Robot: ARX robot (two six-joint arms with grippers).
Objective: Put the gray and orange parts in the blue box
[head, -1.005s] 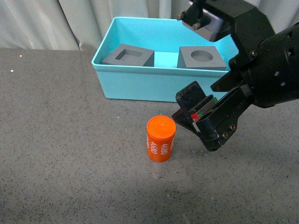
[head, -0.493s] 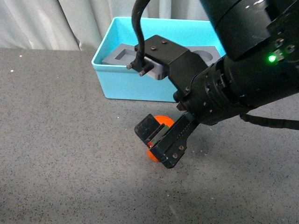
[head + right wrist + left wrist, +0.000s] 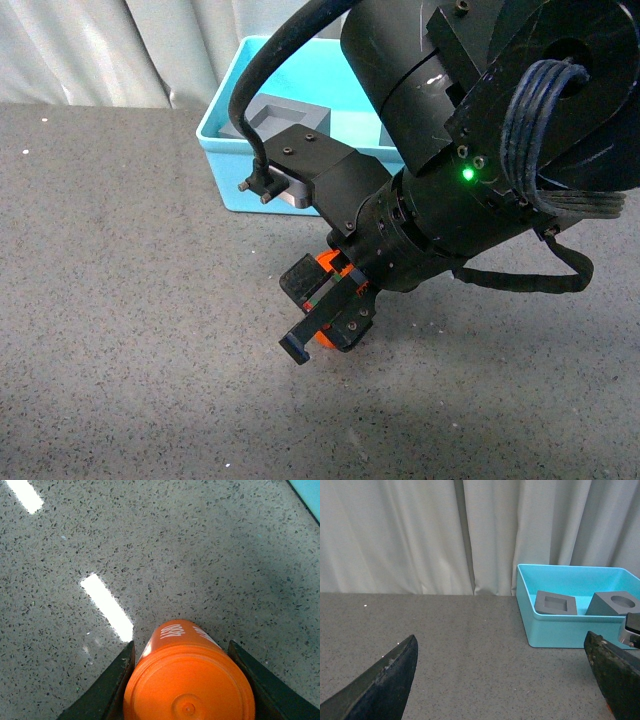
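Observation:
My right gripper (image 3: 322, 330) is shut on the orange cylinder (image 3: 326, 262) on the grey table in front of the blue box (image 3: 226, 160). The arm hides most of the cylinder in the front view. In the right wrist view the orange cylinder (image 3: 190, 680), with white digits on its side, fills the gap between the two dark fingers (image 3: 107, 690). Two gray cubes lie inside the blue box (image 3: 560, 632): one with a square recess (image 3: 556, 603) and one with a round recess (image 3: 615, 603). My left gripper (image 3: 502, 690) is open over bare table, well to the left of the box.
Pale curtains (image 3: 420, 535) hang behind the table. The bulky right arm (image 3: 480, 150) covers the box's right half in the front view. Speckled grey tabletop (image 3: 120, 300) stretches left of and in front of the box.
My right arm swung left from beside the cylinder to over it, and its jaws closed around it. The cylinder stays at about the same spot on the table.

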